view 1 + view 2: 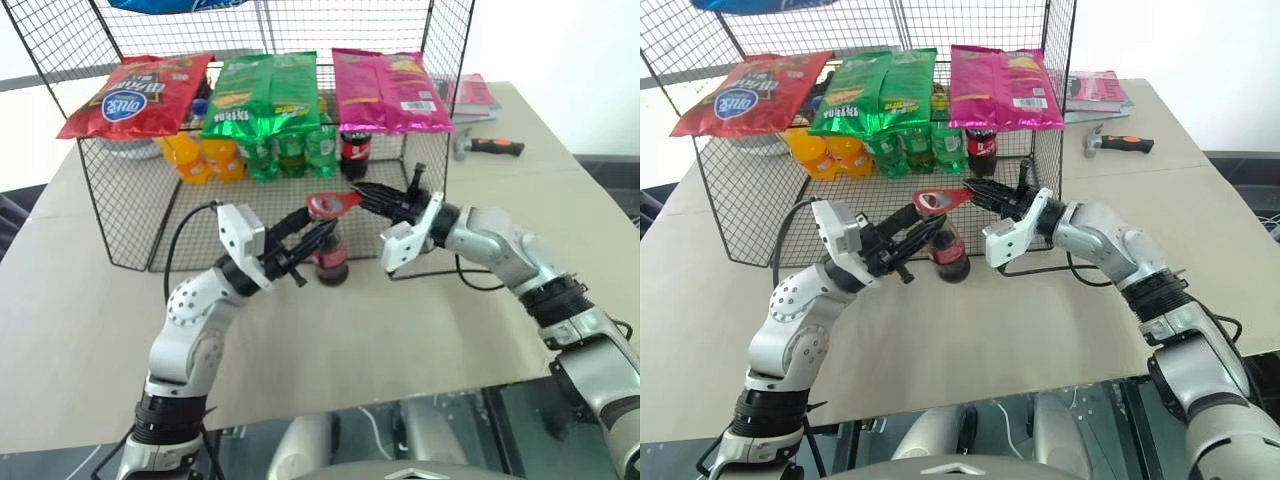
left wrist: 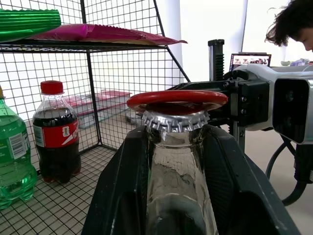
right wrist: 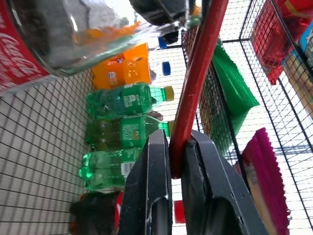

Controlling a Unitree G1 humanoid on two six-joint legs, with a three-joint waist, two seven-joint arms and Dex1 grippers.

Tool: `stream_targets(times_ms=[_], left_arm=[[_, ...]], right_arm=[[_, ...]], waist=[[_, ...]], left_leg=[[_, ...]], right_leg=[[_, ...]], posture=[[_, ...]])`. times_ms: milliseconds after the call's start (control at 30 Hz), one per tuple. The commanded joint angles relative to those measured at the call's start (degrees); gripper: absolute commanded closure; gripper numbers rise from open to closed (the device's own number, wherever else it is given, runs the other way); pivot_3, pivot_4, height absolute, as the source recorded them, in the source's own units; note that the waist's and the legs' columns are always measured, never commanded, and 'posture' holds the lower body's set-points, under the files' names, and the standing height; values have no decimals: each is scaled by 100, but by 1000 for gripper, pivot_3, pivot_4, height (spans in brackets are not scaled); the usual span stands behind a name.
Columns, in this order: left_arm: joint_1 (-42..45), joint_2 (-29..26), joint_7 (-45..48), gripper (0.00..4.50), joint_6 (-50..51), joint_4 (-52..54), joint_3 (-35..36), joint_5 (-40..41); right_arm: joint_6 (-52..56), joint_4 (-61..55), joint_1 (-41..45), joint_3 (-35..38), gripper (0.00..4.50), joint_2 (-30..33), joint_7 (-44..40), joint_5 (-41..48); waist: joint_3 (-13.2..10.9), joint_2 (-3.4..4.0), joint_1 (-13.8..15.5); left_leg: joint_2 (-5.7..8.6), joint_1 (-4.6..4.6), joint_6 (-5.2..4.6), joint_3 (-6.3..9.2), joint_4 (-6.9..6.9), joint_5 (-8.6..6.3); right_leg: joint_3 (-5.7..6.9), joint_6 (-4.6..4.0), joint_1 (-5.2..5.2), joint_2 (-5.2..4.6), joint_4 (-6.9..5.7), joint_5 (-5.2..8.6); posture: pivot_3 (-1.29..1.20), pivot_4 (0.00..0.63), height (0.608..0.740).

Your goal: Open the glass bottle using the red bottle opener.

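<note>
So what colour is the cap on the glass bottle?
Silver, a crimped metal cap; clearest in the left wrist view.

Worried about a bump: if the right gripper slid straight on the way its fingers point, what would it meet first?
Probably the left gripper: the right gripper points along the red bottle opener, whose head sits on the glass bottle cap held there. Depth is uncertain.

Both arms are silver-grey metal with rounded joint housings and black ribbed collars near the lower frame. The left gripper (image 1: 298, 254) and right gripper (image 1: 372, 199) have white block housings, black fingers (image 2: 122, 196) and looping black cables.
</note>
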State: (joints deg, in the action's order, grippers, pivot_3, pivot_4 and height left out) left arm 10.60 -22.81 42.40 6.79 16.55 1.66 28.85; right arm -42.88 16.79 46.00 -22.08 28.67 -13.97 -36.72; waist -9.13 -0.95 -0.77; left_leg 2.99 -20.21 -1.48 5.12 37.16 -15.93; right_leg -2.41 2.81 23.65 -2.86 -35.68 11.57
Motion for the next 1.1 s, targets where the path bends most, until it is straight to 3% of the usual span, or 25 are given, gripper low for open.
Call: stream_targets(times_ms=[33,600,1100], left_arm=[[-54,14,-88,3429,104,-241,-102,-217],[-79,50,-57,3429,31,-289,-124,-224],[-55,82,-93,3429,2,-234,-95,-211]], right_arm=[[-314,-119,196,-25,4500,114,43,-133],[-417,-12,682,401,4500,258,645,-122],[-13,-25,453,575,4500,46,674,224]], waist=[[2,-4,-7],[-1,-4,-4],[-2,-3,-3]], left_leg=[[-1,0,0,2,0,0],[-1,-3,0,1,-1,0],[-1,-4,0,2,-1,0]], right_leg=[[2,0,0,2,0,0],[2,-1,1,0,3,0],[2,-2,2,-1,3,0]], posture=[[0,150,740],[0,150,740],[0,150,740]])
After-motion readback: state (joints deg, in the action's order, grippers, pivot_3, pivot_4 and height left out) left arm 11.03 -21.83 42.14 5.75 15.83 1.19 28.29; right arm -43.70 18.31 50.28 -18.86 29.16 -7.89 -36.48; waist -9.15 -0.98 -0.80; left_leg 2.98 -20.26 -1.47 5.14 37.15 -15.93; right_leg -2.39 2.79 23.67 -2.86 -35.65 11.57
